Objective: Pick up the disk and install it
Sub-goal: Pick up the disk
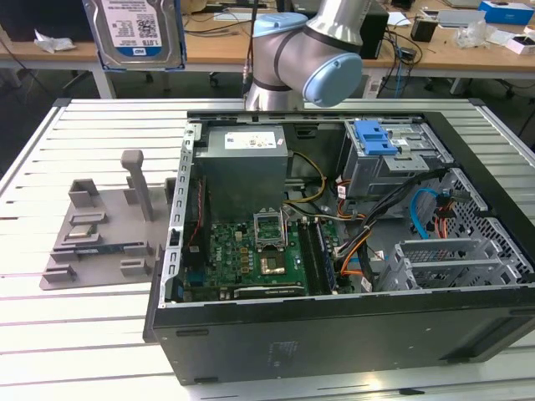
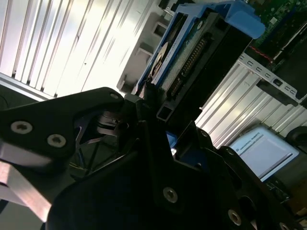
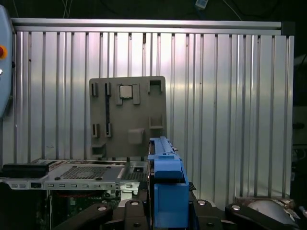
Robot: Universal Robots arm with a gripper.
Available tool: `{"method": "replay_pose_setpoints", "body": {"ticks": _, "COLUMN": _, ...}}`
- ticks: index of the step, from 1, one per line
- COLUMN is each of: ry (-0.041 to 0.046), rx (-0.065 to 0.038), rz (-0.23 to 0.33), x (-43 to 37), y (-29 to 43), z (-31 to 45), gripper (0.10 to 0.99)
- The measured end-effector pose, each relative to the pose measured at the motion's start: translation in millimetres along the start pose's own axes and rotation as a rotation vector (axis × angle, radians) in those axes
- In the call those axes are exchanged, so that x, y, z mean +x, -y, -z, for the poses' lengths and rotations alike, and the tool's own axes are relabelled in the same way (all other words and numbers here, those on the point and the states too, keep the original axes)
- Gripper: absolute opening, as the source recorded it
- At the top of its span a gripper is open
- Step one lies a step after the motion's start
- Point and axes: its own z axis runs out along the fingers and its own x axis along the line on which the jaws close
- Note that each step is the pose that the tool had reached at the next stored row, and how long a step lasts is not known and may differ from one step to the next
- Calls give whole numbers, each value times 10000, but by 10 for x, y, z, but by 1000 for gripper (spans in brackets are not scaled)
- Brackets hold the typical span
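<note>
Could slip or swing out of a narrow end-on hold (smooth sides, long overhang past the grip); could also clip the wall of the open computer case (image 1: 334, 334) on a tilted entry. Clamped by the gripper (image 2: 156, 103) on one end of the disk (image 2: 192, 52), jaws closed to its thickness. Held in the air, label outward, clear of the slatted table (image 1: 84, 334), the grey fixture plate (image 1: 92, 242) and the case; not yet installed.
</note>
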Motion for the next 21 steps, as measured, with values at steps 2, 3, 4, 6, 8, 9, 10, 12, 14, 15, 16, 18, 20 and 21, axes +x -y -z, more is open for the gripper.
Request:
{"method": "replay_pose_setpoints", "body": {"ticks": 2, "ry": 0, "rx": -1, "rz": 0, "x": 1, "y": 76, "z": 1, "gripper": 365}}
{"method": "replay_pose_setpoints", "body": {"ticks": 3, "ry": -1, "rx": -1, "rz": 0, "x": 2, "y": 101, "z": 1, "gripper": 365}}
{"method": "replay_pose_setpoints", "body": {"ticks": 4, "ry": -1, "rx": -1, "rz": -1, "x": 2, "y": 132, "z": 1, "gripper": 365}}
{"method": "replay_pose_setpoints", "body": {"ticks": 6, "ry": 0, "rx": 0, "rz": 0, "x": 3, "y": 193, "z": 1, "gripper": 365}}
{"method": "replay_pose_setpoints", "body": {"ticks": 8, "ry": 0, "rx": 0, "rz": 1, "x": 4, "y": 259, "z": 1, "gripper": 365}}
{"method": "replay_pose_setpoints", "body": {"ticks": 9, "ry": 0, "rx": -1, "rz": -1, "x": 5, "y": 309, "z": 1, "gripper": 365}}
{"method": "replay_pose_setpoints", "body": {"ticks": 10, "ry": 0, "rx": 0, "rz": -1, "x": 5, "y": 348, "z": 2, "gripper": 365}}
{"method": "replay_pose_setpoints", "body": {"ticks": 12, "ry": 0, "rx": -1, "rz": 1, "x": 7, "y": 402, "z": 2, "gripper": 365}}
{"method": "replay_pose_setpoints", "body": {"ticks": 14, "ry": 0, "rx": -1, "rz": 0, "x": 7, "y": 459, "z": 2, "gripper": 365}}
{"method": "replay_pose_setpoints", "body": {"ticks": 15, "ry": -1, "rx": -1, "rz": -1, "x": 8, "y": 506, "z": 3, "gripper": 365}}
{"method": "replay_pose_setpoints", "body": {"ticks": 16, "ry": -1, "rx": -1, "rz": 0, "x": 9, "y": 551, "z": 2, "gripper": 365}}
{"method": "replay_pose_setpoints", "body": {"ticks": 18, "ry": 0, "rx": -1, "rz": 1, "x": 10, "y": 602, "z": 2, "gripper": 365}}
{"method": "replay_pose_setpoints", "body": {"ticks": 20, "ry": 0, "rx": -2, "rz": -1, "x": 11, "y": 671, "z": 2, "gripper": 365}}
{"method": "replay_pose_setpoints", "body": {"ticks": 21, "ry": 0, "rx": -1, "rz": -1, "x": 11, "y": 697, "z": 2, "gripper": 365}}
